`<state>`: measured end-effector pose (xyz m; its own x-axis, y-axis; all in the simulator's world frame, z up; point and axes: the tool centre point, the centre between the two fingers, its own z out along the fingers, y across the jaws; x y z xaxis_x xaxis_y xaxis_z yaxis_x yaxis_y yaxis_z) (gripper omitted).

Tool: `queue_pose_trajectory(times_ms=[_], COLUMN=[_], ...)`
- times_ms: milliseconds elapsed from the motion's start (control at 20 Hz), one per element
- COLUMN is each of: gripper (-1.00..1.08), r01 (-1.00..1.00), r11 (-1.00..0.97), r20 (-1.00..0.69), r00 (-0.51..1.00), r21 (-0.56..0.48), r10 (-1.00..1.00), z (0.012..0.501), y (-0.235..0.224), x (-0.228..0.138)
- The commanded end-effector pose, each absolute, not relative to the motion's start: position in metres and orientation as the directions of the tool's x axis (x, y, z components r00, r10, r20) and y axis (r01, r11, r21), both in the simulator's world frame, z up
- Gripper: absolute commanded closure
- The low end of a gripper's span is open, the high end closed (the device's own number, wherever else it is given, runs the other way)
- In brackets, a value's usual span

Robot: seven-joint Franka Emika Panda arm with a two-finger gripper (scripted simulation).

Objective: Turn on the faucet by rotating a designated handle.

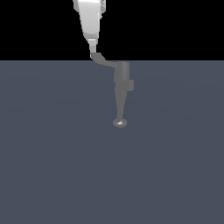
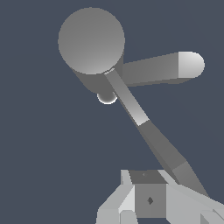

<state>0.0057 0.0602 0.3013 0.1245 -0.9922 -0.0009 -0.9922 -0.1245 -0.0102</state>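
The grey faucet (image 1: 122, 81) stands upright in the middle of the exterior view. It has a boxy side nub (image 1: 130, 85) and tapers down to a round disc end (image 1: 119, 123). Its thin handle (image 1: 105, 61) projects from the top toward the exterior view's left. My white gripper (image 1: 92, 43) comes down from above, its tip at the handle's paddle end; the fingers look closed together and hold nothing. In the wrist view the faucet's round top (image 2: 91, 40) is seen from above. The handle (image 2: 144, 127) runs from it to beside my gripper (image 2: 148, 197). The nub (image 2: 162, 68) sticks out sideways.
A flat dark blue-grey floor (image 1: 52, 166) spreads around the faucet, under a black background. No other objects show in either view.
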Motion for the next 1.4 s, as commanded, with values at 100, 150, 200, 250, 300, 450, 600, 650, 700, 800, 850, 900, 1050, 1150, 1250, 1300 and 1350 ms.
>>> queue_pose_trajectory(times_ms=[100,150,200,250,300,450,600,650,700,800,850,900,1050,1150,1250,1300,1350], gripper=[1.08,1.08,1.08,1.08,1.08,1.08,1.08,1.08,1.08,1.08,1.08,1.08,1.08,1.08,1.08,1.08,1.08], r01=[-0.993,-0.993,-0.993,-0.993,-0.993,-0.993,-0.993,-0.993,-0.993,-0.993,-0.993,-0.993,-0.993,-0.991,-0.991,-0.992,-0.992], r11=[-0.122,-0.121,-0.121,-0.121,-0.121,-0.121,-0.121,-0.121,-0.121,-0.121,-0.121,-0.121,-0.120,-0.132,-0.130,-0.130,-0.129], r20=[-0.001,-0.001,-0.001,-0.001,-0.001,-0.001,-0.001,0.000,0.000,0.000,0.000,0.000,0.000,-0.001,-0.001,-0.001,-0.001], r00=[0.122,0.121,0.121,0.121,0.121,0.121,0.121,0.121,0.121,0.121,0.121,0.121,0.120,0.132,0.130,0.130,0.129], r21=[-0.009,-0.008,-0.008,-0.008,-0.007,-0.006,-0.005,-0.004,-0.004,-0.003,-0.002,-0.002,-0.001,-0.010,-0.008,-0.008,-0.007], r10=[-0.993,-0.993,-0.993,-0.993,-0.993,-0.993,-0.993,-0.993,-0.993,-0.993,-0.993,-0.993,-0.993,-0.991,-0.991,-0.992,-0.992], z=[0.301,0.301,0.301,0.301,0.300,0.300,0.300,0.299,0.299,0.299,0.299,0.299,0.298,0.302,0.301,0.301,0.301], y=[0.048,0.045,0.041,0.038,0.035,0.026,0.016,0.013,0.010,0.003,0.000,-0.003,-0.010,-0.006,-0.018,-0.024,-0.030], x=[-0.003,-0.006,-0.009,-0.011,-0.014,-0.022,-0.030,-0.032,-0.035,-0.041,-0.043,-0.046,-0.052,-0.046,-0.045,-0.045,-0.044])
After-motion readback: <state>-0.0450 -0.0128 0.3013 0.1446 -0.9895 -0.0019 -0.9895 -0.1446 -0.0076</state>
